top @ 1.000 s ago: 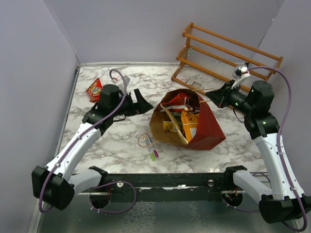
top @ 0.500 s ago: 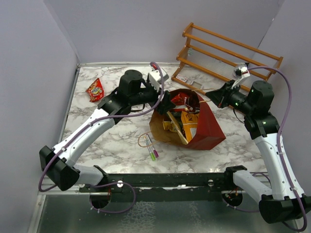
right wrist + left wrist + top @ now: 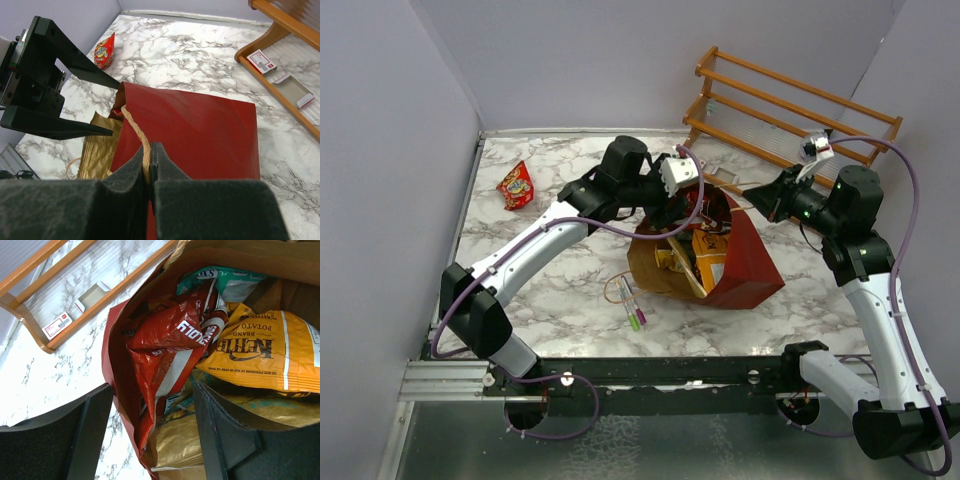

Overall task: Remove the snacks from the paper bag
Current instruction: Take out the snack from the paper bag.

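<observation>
My right end effector [image 3: 149, 167] is pinched tight on the paper bag's [image 3: 200, 125] string handle [image 3: 136, 127]; my left end effector [image 3: 152, 435] is spread wide at its open mouth. Inside lie a red Doritos bag [image 3: 170, 345] and a yellow Kettle bag [image 3: 265, 352], and one small red packet [image 3: 515, 186] lies on the table [image 3: 570, 300], well apart at far left

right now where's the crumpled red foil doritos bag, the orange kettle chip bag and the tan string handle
Doritos bag [image 3: 165, 346]: left wrist view, creased front
Kettle chip bag [image 3: 260, 356]: left wrist view, printed face
string handle [image 3: 137, 131]: right wrist view, mid strand
</observation>
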Controlling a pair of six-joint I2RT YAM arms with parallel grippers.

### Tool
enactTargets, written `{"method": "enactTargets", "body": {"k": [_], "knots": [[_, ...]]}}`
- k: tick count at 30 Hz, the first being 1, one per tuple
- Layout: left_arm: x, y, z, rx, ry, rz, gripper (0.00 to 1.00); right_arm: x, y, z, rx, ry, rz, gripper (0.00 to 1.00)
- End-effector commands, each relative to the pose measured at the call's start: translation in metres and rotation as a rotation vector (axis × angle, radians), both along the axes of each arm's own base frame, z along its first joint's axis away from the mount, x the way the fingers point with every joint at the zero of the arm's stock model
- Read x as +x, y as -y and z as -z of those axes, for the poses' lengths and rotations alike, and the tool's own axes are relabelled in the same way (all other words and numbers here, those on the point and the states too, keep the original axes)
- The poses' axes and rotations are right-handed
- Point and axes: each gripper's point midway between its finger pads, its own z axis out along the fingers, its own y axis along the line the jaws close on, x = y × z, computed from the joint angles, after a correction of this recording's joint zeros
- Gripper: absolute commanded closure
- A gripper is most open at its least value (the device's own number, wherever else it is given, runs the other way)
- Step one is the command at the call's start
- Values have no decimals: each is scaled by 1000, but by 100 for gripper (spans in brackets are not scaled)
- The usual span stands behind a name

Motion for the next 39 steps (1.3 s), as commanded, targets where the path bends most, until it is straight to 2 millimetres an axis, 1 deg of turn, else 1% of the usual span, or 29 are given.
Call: {"method": "enactTargets", "body": {"k": [1,4,7,10,14,18,20,23,26,31,35,39], "knots": [[-4,12,-12,-31,78,92,33,-1,-1,-15,-5,45,-6,99],[1,10,-9,-27,131,87,33,-1,-1,-15,-3,45,-7,99],[-2,7,-11,-22,151,95,31,-1,-1,-15,-2,45,-7,99],[-13,-2,-16,-34,177,109,26,-1,-1,-15,-1,46,-7,99],[-37,-16,-21,-58,256,152,19,-1,-1,-16,0,47,-10,99],[-45,-26,-27,-95,353,148,14,-2,-1,-18,0,55,-7,99],[-48,-24,-23,-90,361,166,14,-2,0,-18,-1,54,-5,99],[-50,-13,-19,-70,358,204,14,-3,0,-18,-2,55,-4,99],[-44,-2,-19,-64,358,215,17,-3,1,-18,-5,58,1,99],[-23,9,-19,-43,367,180,22,-3,1,-19,-6,58,5,99],[-7,11,-9,-11,379,139,23,-2,1,-19,-6,58,6,99],[6,14,7,26,341,98,24,-2,1,-18,-7,56,7,99]]}}
